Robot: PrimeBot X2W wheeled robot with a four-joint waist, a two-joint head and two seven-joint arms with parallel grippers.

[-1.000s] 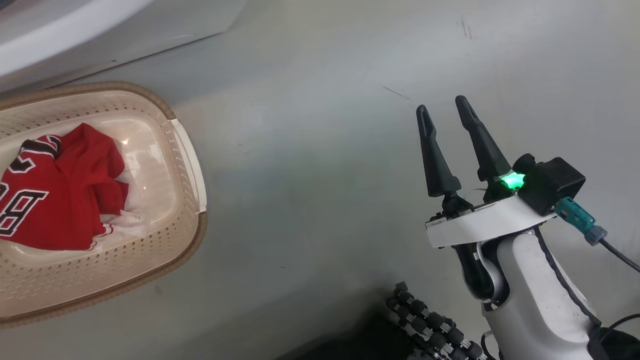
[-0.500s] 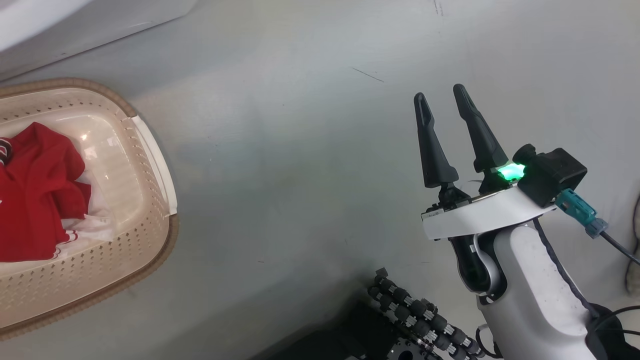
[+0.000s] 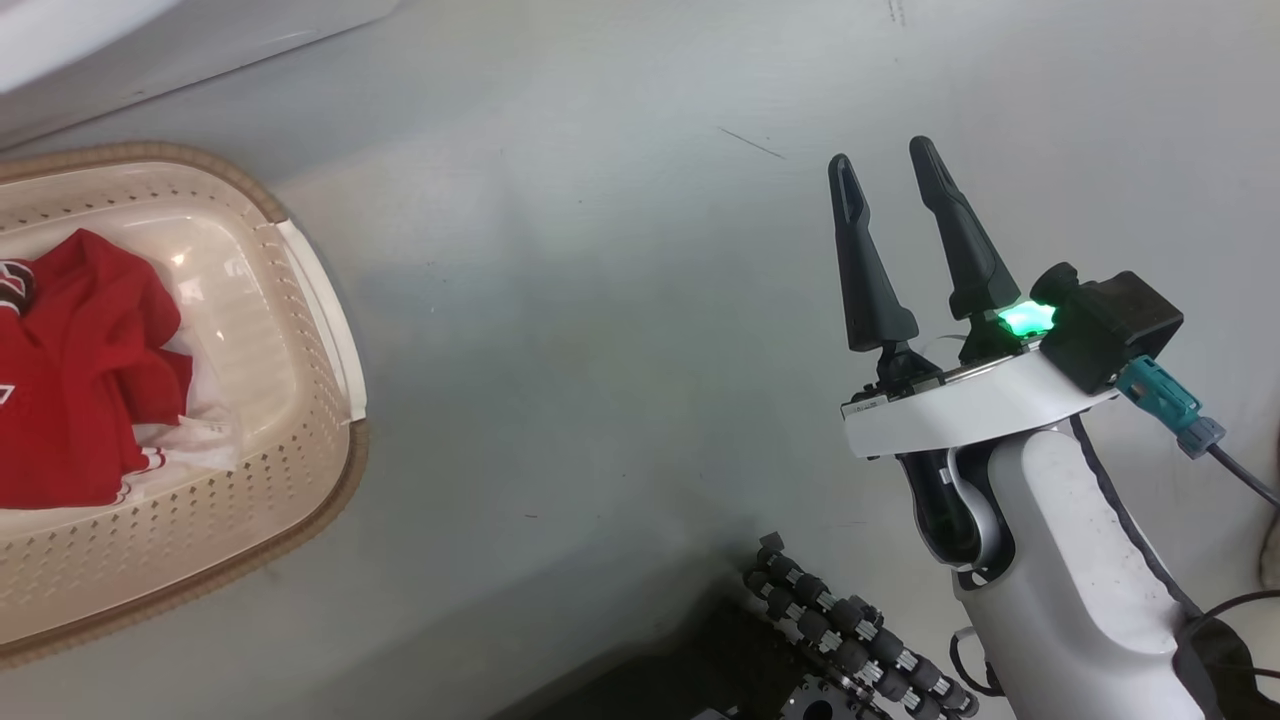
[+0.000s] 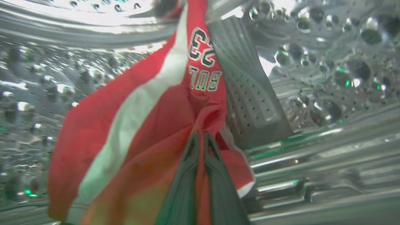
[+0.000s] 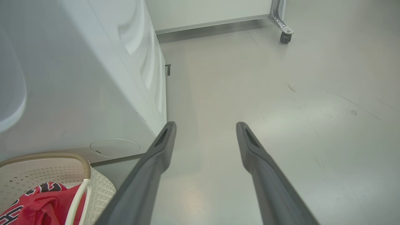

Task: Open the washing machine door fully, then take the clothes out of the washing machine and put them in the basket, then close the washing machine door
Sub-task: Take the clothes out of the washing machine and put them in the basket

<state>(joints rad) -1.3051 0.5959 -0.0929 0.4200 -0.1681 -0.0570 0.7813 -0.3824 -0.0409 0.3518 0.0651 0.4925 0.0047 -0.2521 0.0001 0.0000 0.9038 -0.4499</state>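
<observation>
**A:** Start close in. What is the left hand doing?

**B:** The left hand (image 4: 202, 139) has its two dark fingers pressed together on a fold of a red garment (image 4: 125, 131). It is inside the steel drum (image 4: 328, 62) of the washing machine (image 5: 78, 78). The cloth has a broad white stripe and, further up, a dark 23 beside some lettering.

**A:** And beyond the cloth?

**B:** A grey perforated paddle (image 4: 250, 93) is just to its right. I cannot tell whether the two touch. Behind them is the drum wall with its holes.

**A:** The right hand?

**B:** The right hand (image 3: 881, 155) holds nothing. Its fingers are well apart above the bare grey floor (image 3: 600, 350). A green light (image 3: 1025, 320) glows at its base, and a teal plug (image 3: 1160, 398) sits just right of that.

**A:** Where is the basket?

**B:** The basket (image 3: 300, 430) stands on the floor to the left, well apart from that hand. A red jersey (image 3: 80, 400) is bunched inside it over something white. Beyond the basket rises the washing machine's white body. Farthest off, in the right wrist view, there is a small caster (image 5: 284, 37) under a pale panel.
</observation>
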